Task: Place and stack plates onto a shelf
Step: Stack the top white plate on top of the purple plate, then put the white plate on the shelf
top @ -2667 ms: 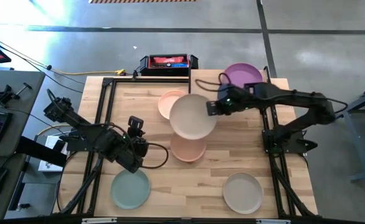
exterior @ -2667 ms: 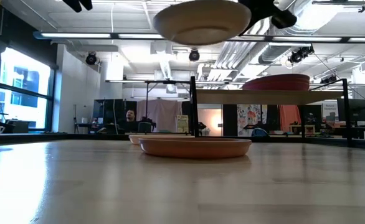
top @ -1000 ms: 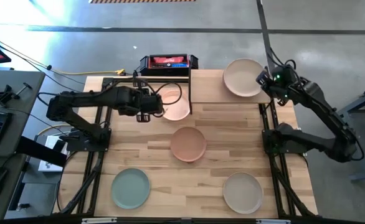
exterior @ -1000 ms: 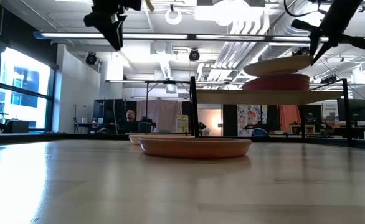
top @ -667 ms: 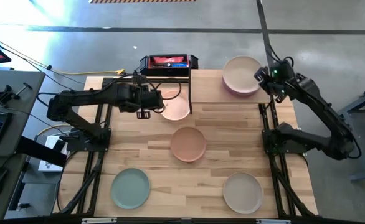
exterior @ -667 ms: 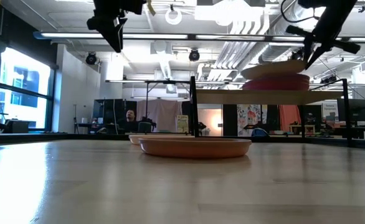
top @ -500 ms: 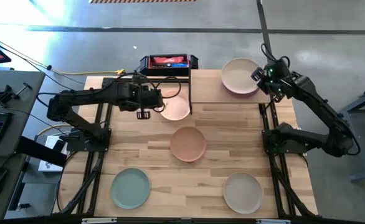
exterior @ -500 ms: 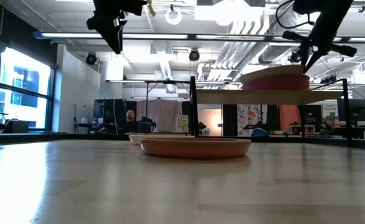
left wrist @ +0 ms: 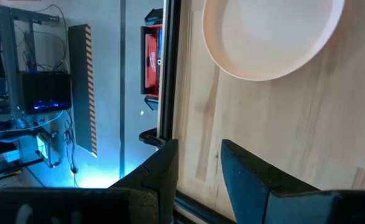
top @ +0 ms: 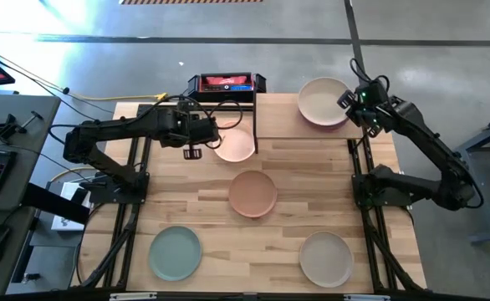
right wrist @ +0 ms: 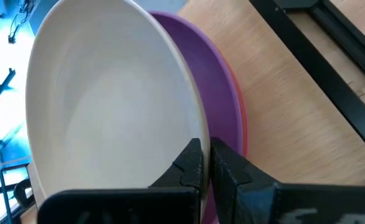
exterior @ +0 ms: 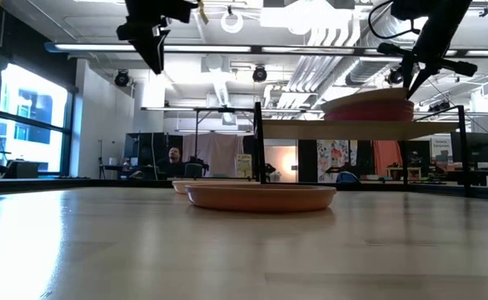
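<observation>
- shelf (top: 288, 125) at the table's far edge; cream plate (top: 322, 99) tops the stack on it
- right gripper (top: 350, 101) pinches that plate's rim
- left gripper (top: 201, 139) hangs slightly parted, empty, beside the pink plate (top: 235, 145)

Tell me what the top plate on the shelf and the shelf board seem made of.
The cream plate looks like matte plastic or a similar composite: smooth, even colour, no glare; I cannot be sure. The shelf looks like light unfinished wood, with visible grain.
</observation>
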Robot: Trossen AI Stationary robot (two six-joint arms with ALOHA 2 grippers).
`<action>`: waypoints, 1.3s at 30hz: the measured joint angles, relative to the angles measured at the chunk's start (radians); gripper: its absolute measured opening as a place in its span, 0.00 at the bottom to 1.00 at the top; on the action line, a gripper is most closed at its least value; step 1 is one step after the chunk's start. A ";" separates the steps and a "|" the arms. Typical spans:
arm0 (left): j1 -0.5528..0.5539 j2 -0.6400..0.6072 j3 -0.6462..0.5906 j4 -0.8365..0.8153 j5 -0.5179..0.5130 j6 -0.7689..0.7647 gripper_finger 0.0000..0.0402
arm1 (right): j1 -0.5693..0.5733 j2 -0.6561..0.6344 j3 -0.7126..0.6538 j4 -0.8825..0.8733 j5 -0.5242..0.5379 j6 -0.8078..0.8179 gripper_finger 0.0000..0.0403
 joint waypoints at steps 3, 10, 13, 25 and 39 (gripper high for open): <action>0.000 0.000 0.000 0.015 0.000 0.002 0.28 | 0.000 0.000 0.000 0.000 -0.001 0.000 0.01; 0.000 0.000 0.000 0.023 0.000 0.030 0.28 | 0.000 0.000 0.000 0.000 -0.007 0.019 0.12; 0.000 0.000 0.000 0.023 0.000 0.032 0.28 | 0.000 0.000 0.000 0.000 -0.003 0.017 0.18; 0.000 0.000 0.000 0.023 0.001 0.035 0.28 | 0.000 -0.012 0.001 -0.049 -0.052 -0.018 0.23; 0.000 0.000 0.000 0.023 0.003 0.035 0.28 | 0.001 -0.043 0.001 -0.140 -0.134 -0.101 0.23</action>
